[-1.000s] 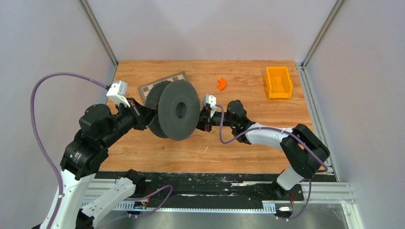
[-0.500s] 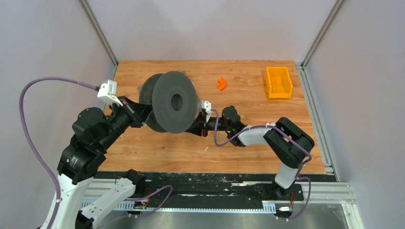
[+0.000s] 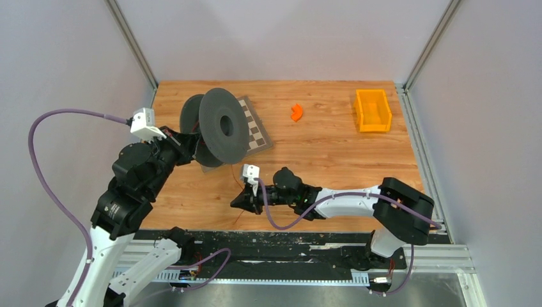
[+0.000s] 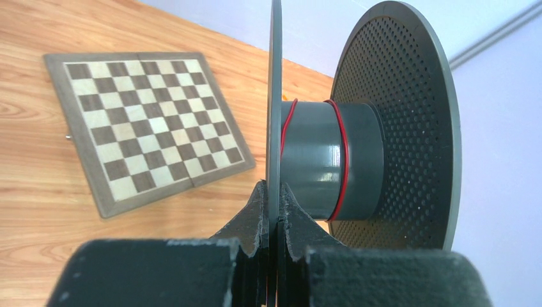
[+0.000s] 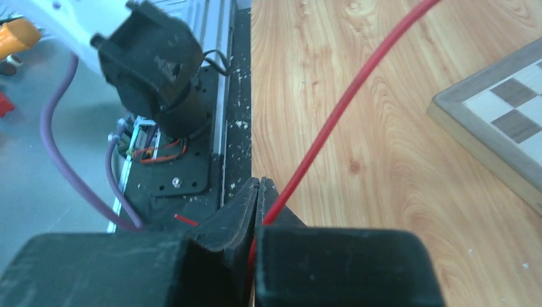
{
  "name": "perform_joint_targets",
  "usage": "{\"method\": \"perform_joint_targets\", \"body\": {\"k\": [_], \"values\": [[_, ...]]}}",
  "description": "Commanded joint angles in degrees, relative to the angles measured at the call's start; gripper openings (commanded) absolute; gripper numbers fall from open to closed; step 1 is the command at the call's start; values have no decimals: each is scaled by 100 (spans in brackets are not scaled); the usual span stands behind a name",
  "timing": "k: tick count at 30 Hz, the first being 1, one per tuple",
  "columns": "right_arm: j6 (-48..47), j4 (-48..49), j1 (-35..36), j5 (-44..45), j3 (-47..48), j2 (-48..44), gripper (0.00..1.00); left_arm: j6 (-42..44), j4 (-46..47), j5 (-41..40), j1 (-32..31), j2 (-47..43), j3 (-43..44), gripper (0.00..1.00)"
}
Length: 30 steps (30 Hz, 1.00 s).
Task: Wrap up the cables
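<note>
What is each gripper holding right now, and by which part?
The left gripper clamps the spool by the edge of its near flange. The right gripper pinches the red wire between its fingertips.

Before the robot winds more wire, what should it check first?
1. The left pincer is shut on the spool flange: ok.
2. The right pincer is pinching the red wire: ok.
3. The wire is started round the spool's hub: ok, turns show.
4. The wire is tight all the way to the spool: no, it is slack.
5. The spool is lifted off the chessboard: ok.
</note>
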Motion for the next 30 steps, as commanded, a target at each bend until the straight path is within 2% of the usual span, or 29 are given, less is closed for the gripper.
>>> {"method": "perform_joint_targets", "body": {"k": [1,5,11,17,19,26,30], "values": [[-234,-2291,191,1265,1163,-355,1,282,953,-712,33,50,-46,0],[-404,-3626,353,1706,1911,-418,1,1028,798,-1011,18,320,-120,0],[-1099,-3964,345,1985,2250,-786,0,2016,446,-1030,-27,660,-278,0],[-1646,-4280,283,2086,2818,-882,0,2994,154,-1383,-298,777,-508,0],[-1820,-4314,227,2088,3023,-847,0,3259,142,-1242,-313,763,-603,0],[-2426,-4333,-291,1653,3559,-663,0,4282,214,262,-326,441,-1209,0],[-2982,-4518,-438,1607,3715,-535,1,4521,46,980,-333,273,-1279,0]]}}
